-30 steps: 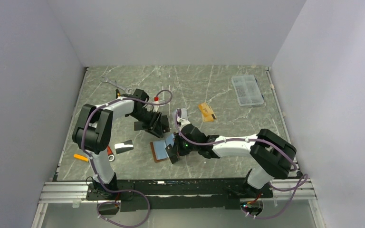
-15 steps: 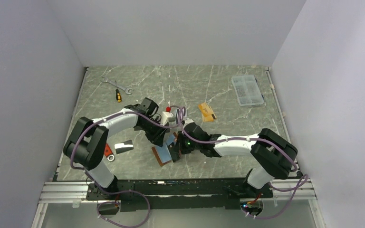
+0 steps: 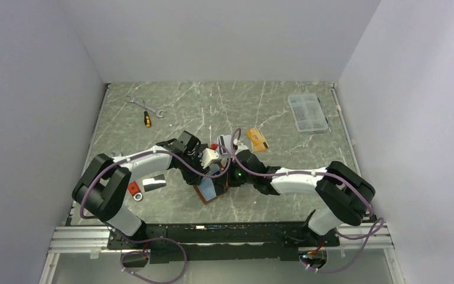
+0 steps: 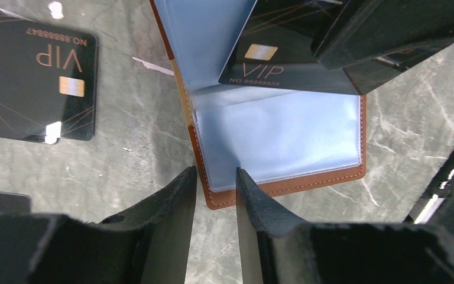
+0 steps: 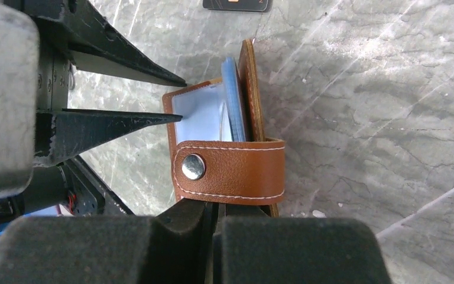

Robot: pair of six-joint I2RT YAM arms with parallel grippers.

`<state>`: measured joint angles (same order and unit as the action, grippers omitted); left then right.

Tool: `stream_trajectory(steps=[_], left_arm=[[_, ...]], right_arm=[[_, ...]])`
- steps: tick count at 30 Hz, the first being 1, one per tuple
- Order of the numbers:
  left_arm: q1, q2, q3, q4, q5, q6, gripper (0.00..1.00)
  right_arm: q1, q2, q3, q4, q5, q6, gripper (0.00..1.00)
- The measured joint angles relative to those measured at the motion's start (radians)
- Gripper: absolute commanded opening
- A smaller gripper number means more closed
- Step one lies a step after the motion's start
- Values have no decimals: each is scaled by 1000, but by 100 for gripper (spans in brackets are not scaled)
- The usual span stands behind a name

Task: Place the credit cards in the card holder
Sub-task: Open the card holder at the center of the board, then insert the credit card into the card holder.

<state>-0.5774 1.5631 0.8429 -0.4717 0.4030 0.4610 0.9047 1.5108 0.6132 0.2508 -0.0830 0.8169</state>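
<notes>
The tan card holder lies open on the table, its blue-grey inside facing up and one flap raised. My right gripper is shut on that raised flap just under the snap tab. A black credit card leans at the raised flap beneath the right fingers; whether it is gripped I cannot tell. My left gripper stands open over the holder's near corner, holding nothing, one fingertip touching the lining. Another black card lies flat beside the holder. A silver card and an orange card lie apart.
A clear compartment box sits at the back right. A wrench and a small screwdriver lie at the back left. A small red object rests near the left arm's base. Both arms crowd the table's middle.
My left arm turned its gripper and lowered it a little at the holder. The right gripper kept its hold, and the holder shifted a little.
</notes>
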Motion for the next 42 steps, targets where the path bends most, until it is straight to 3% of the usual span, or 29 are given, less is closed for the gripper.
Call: stream_trajectory(steps=[22, 42], left_arm=[[-100, -74, -87, 138, -141, 59, 35], [-103, -75, -87, 140, -149, 59, 33]], right_arm=[[1, 17, -120, 256, 134, 40, 0], [-2, 69, -237, 477, 96, 119, 0]])
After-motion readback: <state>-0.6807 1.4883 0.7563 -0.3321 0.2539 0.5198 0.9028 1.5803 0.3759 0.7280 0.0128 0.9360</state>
